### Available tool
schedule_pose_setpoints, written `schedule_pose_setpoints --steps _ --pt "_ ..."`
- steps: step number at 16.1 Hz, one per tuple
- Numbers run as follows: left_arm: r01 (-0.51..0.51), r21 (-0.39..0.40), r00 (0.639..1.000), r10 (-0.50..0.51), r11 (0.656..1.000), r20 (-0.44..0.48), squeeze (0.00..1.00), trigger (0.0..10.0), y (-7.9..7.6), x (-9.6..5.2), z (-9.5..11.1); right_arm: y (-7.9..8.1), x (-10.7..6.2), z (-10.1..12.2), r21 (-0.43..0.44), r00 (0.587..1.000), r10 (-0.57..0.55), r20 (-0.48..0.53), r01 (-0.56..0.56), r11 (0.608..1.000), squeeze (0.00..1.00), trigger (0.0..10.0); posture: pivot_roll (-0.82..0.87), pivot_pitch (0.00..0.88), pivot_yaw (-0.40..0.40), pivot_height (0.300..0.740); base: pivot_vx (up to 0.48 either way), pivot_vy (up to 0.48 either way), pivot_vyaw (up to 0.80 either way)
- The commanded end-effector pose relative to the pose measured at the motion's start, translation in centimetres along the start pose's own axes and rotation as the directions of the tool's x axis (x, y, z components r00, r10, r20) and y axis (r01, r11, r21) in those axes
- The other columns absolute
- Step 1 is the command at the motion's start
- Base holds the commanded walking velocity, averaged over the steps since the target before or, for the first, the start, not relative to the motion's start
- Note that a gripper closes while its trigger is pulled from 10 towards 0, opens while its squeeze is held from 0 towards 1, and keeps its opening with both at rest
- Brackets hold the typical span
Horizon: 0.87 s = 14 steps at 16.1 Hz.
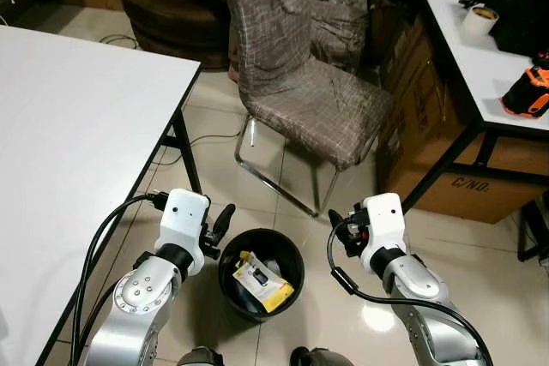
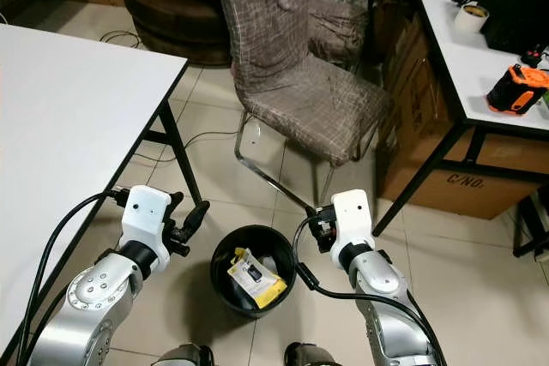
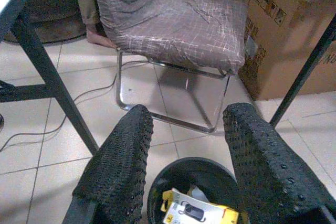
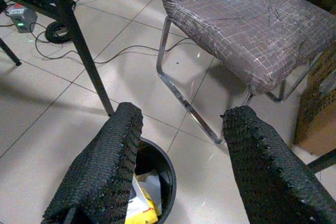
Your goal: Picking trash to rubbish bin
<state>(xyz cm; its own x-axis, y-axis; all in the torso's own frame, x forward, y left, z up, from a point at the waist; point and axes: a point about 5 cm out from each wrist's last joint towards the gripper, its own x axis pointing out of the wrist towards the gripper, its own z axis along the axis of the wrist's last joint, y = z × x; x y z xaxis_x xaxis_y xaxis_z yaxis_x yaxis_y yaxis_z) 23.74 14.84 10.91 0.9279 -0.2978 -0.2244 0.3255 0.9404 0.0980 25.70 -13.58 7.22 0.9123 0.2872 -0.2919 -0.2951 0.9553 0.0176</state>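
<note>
Yellow packet (image 1: 264, 284) already lying in the black bin (image 1: 289, 247) on the floor. Left gripper (image 3: 186, 145) and right gripper (image 4: 181, 153) flanking the bin, jaws spread, holding nothing. Best backing off slowly without nudging the rim.

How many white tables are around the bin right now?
2. One white table stands on the robot's left of the black bin; the other white table is ahead on its right, carrying an orange tool. Others may lie outside the pictures.
</note>
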Motion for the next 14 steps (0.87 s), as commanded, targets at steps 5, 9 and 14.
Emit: schedule_pose_setpoints --steps 5,9,14 --pt "0.014 0.024 1.000 -0.013 1.000 -0.006 0.00 10.0 -0.24 -0.23 -0.14 0.15 -0.58 -0.35 0.008 1.000 -0.002 -0.029 0.002 1.000 0.00 10.0 -0.02 0.086 -0.062 0.740 -0.259 0.000 0.00" --pt "0.022 0.027 1.000 -0.022 0.999 -0.003 0.00 10.0 -0.39 -0.34 -0.04 0.18 -0.54 -0.37 0.009 1.000 -0.006 -0.027 0.007 1.000 0.00 10.0 -0.01 0.074 -0.056 0.740 -0.244 0.000 0.00" --pt "0.019 0.035 1.000 -0.019 0.999 0.015 0.00 10.0 -0.18 -0.12 0.51 0.28 -0.64 -0.28 0.010 1.000 -0.002 -0.024 0.002 1.000 0.00 10.0 -0.01 0.066 -0.056 0.740 -0.241 0.000 0.00"
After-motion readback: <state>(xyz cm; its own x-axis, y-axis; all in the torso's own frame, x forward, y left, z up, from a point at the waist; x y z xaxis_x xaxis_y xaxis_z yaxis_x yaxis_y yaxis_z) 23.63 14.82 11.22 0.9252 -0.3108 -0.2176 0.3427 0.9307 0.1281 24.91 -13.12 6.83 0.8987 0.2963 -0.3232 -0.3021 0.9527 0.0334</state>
